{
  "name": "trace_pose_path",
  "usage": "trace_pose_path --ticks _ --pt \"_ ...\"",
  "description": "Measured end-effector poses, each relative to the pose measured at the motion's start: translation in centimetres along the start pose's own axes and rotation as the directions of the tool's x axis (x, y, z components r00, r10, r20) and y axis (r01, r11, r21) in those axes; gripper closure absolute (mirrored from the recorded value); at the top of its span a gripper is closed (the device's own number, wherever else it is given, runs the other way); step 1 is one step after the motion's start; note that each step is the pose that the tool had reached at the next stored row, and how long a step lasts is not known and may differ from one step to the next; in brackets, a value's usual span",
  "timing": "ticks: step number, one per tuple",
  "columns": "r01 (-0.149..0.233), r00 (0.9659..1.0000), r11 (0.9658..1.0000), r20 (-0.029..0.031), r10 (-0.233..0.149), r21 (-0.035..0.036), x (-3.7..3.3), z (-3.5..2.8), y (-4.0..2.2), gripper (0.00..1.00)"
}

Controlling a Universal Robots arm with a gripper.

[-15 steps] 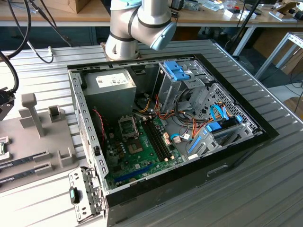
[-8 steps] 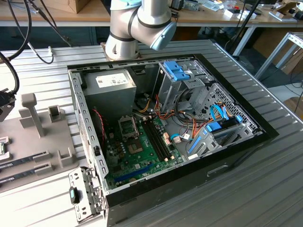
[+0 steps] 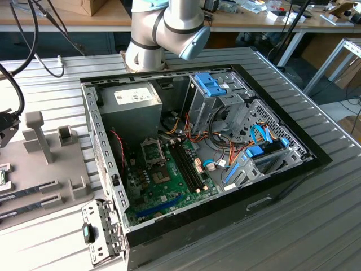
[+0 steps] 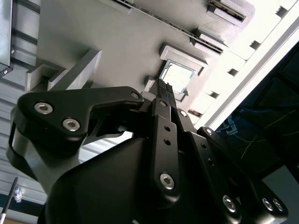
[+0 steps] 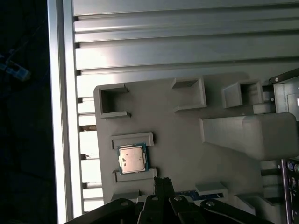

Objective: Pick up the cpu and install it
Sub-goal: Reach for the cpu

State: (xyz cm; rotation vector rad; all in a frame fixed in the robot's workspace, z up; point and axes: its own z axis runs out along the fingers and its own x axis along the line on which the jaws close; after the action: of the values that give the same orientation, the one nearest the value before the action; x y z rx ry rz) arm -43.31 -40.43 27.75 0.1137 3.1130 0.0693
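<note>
My hand (image 5: pixel 162 180) hovered with its fingers pinched narrow, holding nothing, over the grey tray (image 5: pixel 187 140) on the table (image 5: pixel 187 46). The cpu (image 5: pixel 132 158) lay flat in a tray pocket, just beside my fingertips, untouched.

Soft even room light; glare (second wrist view) bleaches the cpu (image 4: pixel 180 77)

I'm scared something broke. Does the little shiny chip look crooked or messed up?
Nothing stands out. The cpu lies flat and straight in its pocket of the grey holder, with the gripper just beside it.
</note>
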Motion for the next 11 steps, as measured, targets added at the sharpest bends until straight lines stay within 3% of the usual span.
trace_pose_path --ticks 11 --pt "0.0 1.0 1.0 0.0 0.0 0.0001 0.01 0.52 -0.02 0.89"
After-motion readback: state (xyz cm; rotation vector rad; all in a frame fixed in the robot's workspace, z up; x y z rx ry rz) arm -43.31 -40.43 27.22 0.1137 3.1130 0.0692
